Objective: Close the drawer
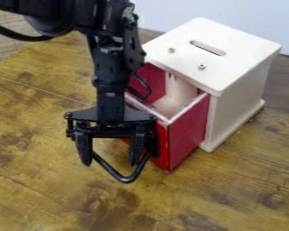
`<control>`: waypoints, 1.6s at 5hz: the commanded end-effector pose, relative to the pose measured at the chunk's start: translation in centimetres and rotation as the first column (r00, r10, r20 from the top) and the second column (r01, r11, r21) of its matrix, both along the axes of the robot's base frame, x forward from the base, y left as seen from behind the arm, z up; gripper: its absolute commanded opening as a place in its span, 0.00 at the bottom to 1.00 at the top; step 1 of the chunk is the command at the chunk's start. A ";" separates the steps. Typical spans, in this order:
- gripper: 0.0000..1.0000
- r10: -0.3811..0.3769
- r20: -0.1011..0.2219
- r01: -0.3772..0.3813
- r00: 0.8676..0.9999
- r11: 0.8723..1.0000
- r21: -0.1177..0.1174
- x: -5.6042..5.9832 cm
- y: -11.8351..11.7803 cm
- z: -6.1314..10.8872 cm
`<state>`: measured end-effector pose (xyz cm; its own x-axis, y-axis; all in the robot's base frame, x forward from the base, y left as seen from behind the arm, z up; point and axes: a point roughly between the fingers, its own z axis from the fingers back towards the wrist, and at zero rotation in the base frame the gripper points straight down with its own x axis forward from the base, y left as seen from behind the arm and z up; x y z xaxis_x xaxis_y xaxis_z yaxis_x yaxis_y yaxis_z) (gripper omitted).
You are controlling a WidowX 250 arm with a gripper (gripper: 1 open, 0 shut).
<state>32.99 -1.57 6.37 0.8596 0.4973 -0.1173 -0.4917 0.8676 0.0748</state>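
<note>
Here the red drawer (181, 132) stands pulled out from the cream cabinet (231, 77), toward the near left, its pale inside showing. Its black looped handle (119, 170) juts from the front, low over the wooden table (231, 194). The black gripper (111, 152) points down over that handle, jaws spread wide on either side of the loop, grasping nothing.

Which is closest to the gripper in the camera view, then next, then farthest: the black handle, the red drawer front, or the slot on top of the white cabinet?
From the gripper:
1. Black handle, right between and below its fingers.
2. Red drawer front, just to the right.
3. Slot on the white cabinet top, up and right.
</note>
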 end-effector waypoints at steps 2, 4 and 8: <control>1.00 -0.039 0.047 0.038 0.998 0.999 0.015 1.3 -1.9 2.1; 1.00 0.042 0.055 -0.043 0.998 0.999 0.022 3.8 0.2 0.2; 1.00 0.119 0.088 -0.119 0.989 0.993 0.003 4.9 1.0 0.9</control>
